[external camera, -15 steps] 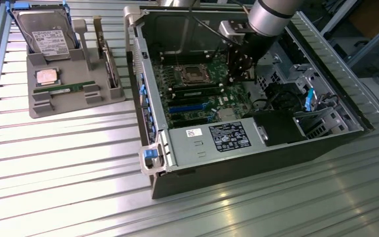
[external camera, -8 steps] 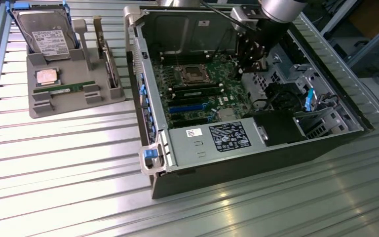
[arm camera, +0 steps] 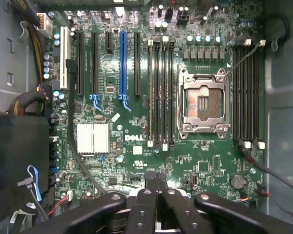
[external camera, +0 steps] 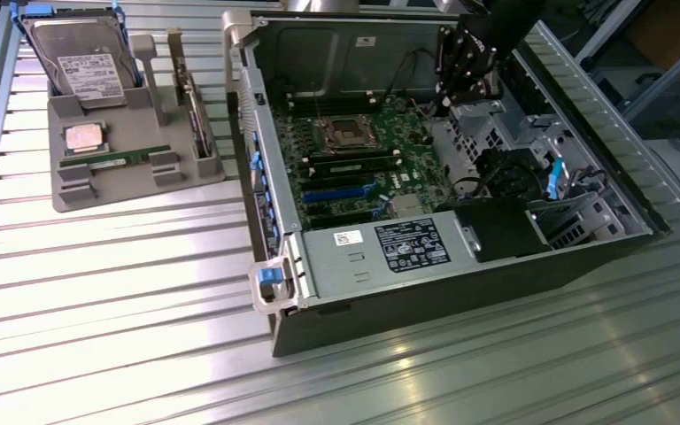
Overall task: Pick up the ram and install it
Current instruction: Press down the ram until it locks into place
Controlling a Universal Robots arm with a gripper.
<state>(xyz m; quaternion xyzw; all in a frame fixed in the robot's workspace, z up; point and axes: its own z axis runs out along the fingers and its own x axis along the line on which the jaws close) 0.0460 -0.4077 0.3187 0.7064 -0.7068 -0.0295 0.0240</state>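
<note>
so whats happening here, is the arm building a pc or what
A robot arm is at work on an open computer case. Its gripper hangs over the motherboard, above the empty processor socket and the memory slots beside it, one of which seems to hold a stick. One ram stick lies flat on the grey parts tray outside the case, next to a silver processor chip and a hard drive.

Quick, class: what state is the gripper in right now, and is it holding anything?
Gripper: shut, holding nothing, above the motherboard. One ram lies on the grey tray.
</note>
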